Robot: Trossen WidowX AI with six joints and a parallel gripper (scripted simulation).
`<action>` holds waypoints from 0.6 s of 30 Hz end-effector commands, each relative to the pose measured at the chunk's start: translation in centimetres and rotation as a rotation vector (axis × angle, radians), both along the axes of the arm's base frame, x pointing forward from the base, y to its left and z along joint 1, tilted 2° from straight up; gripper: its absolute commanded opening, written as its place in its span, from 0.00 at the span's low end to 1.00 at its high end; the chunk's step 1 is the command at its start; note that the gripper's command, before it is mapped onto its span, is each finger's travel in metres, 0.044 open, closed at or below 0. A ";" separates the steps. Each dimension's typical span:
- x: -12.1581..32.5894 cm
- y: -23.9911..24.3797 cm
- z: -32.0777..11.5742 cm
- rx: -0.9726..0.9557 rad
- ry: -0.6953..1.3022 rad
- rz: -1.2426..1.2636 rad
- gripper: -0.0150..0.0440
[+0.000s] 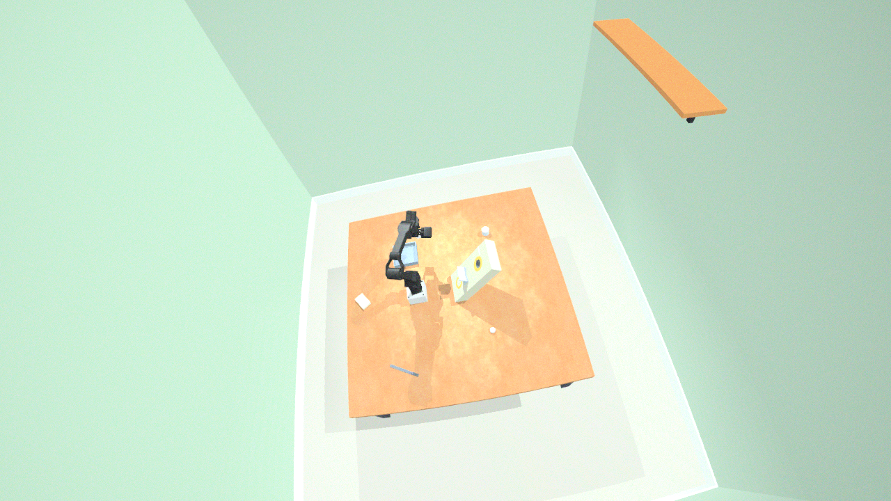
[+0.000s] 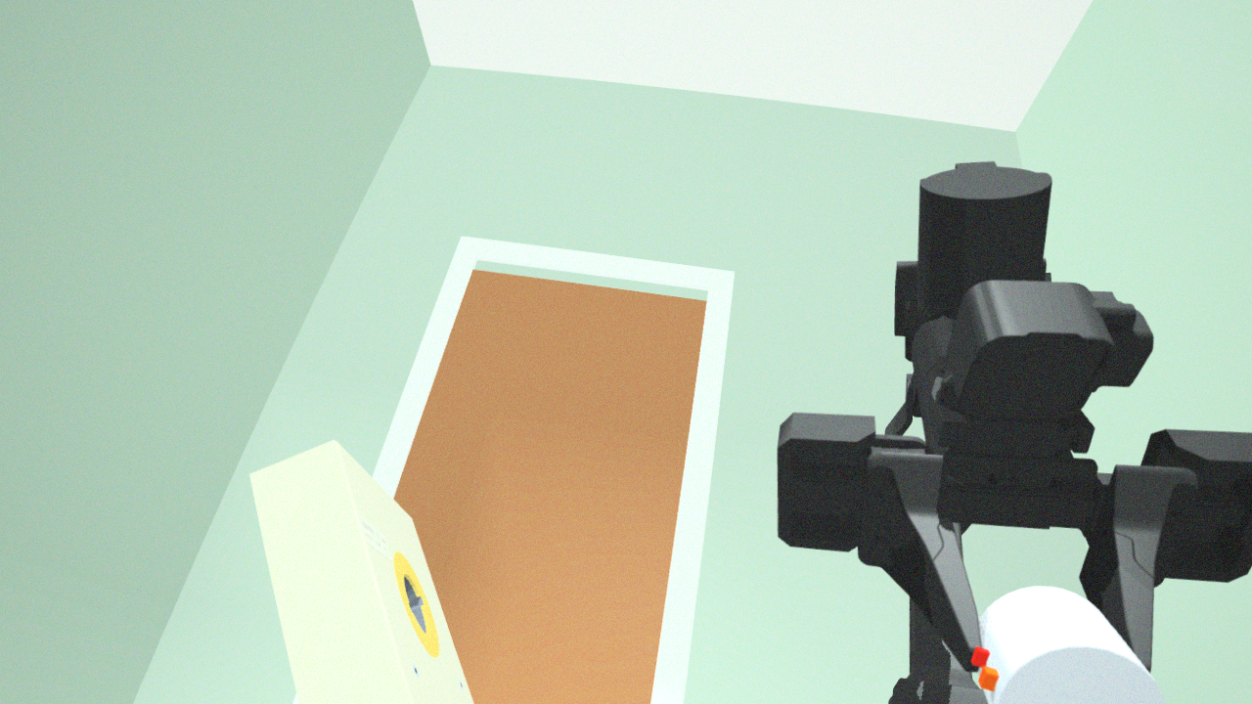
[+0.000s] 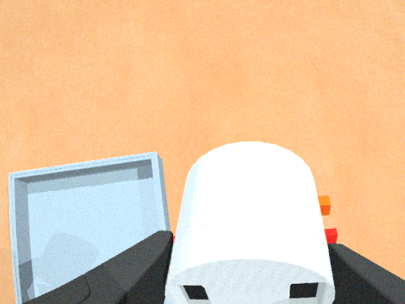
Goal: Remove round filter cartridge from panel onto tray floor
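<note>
Hand (image 2: 1054, 661) (image 3: 249, 252) closed on white cartridge (image 2: 1054, 638) (image 3: 253, 203), beside tray (image 3: 158, 190)

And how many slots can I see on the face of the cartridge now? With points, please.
2: in the wrist view, one slot (image 3: 197, 292) is near the face's left edge, the other slot (image 3: 304, 290) near its right edge.
</note>
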State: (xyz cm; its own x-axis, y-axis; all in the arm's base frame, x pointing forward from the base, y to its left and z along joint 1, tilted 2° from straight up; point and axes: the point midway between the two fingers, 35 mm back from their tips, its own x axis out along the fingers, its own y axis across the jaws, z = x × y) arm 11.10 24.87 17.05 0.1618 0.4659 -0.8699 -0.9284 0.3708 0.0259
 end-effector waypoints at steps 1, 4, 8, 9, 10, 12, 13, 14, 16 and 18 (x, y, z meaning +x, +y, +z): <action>-2.0 0.9 -1.8 -0.001 -0.002 0.091 0.25; -3.3 1.4 -2.9 0.000 -0.003 0.141 0.25; -5.1 1.9 -4.1 0.008 -0.002 0.197 0.25; -5.5 2.0 -4.4 0.009 -0.002 0.211 0.25; -5.9 2.1 -4.7 0.011 -0.002 0.225 0.25; -6.8 2.2 -5.3 0.015 -0.001 0.253 0.25; -7.2 2.3 -5.6 0.017 -0.001 0.266 0.25; -7.7 2.4 -5.9 0.019 -0.001 0.280 0.25; -8.6 2.4 -6.6 0.024 -0.002 0.311 0.25; -9.5 2.5 -7.3 0.028 -0.003 0.342 0.25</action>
State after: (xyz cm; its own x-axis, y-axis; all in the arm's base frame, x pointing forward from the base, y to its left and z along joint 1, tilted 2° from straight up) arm 3.19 27.22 10.92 0.0195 0.5080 -0.8611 -0.9960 0.0851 0.0277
